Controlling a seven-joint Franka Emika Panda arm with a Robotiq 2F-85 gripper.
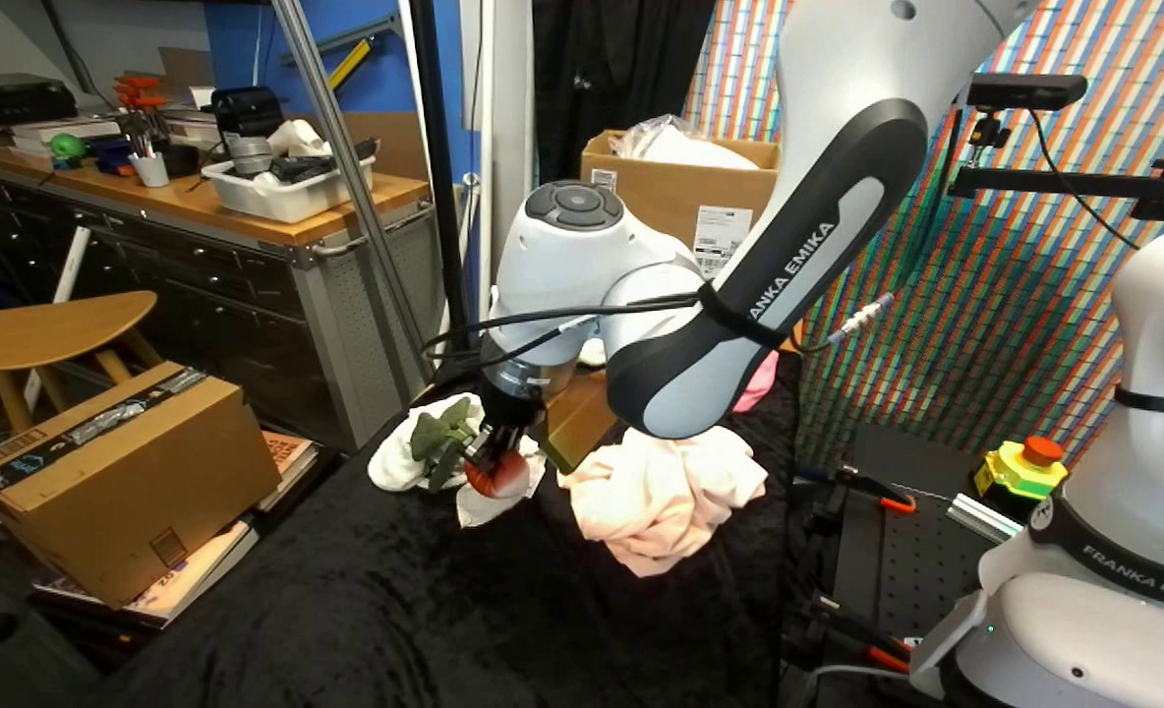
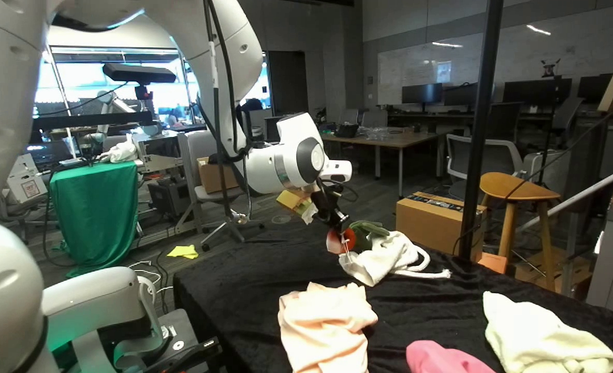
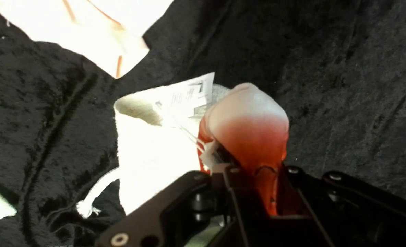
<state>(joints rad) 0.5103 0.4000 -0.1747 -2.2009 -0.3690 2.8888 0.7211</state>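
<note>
Both exterior views are taking in the robot arm (image 1: pixel 813 246), by far the biggest thing in front of me, which is arching over a table (image 1: pixel 503 610) draped in black. On that drape a peach cloth (image 1: pixel 661 497) is lying crumpled, while a cream cloth (image 2: pixel 542 331) and a pink cloth (image 2: pixel 446 357) are sitting farther off. A white drawstring bag (image 2: pixel 389 254) is lying slack with its mouth gaping, a cord (image 3: pixel 102 185) trailing out over the black.

Just beside that mouth, above the table, the claw (image 3: pixel 258 171) is clenching a red-and-white plush vegetable (image 3: pixel 254 127), something like a radish, and the red fabric is bunching inside the grip. Whether the plush is touching the bag, I'm not managing to tell. It's looking stuffed and light to me, probably soft enough to be giving under a squeeze, hardly slippery and in little danger of breaking. I'd be taking hold around the middle of the round body rather than by the floppy green leaves (image 1: pixel 433 435), or by the paper tag (image 3: pixel 189 92) that seems to be hanging on thin threads and could be tearing.

Counting down by size, I'm making it one arm, one table, three cloths, one bag, one claw and one plush; its leaves are overlapping too much for a sure number. One paper tag is showing, and one small white label (image 3: pixel 210 154) is poking out by the claw.
</note>
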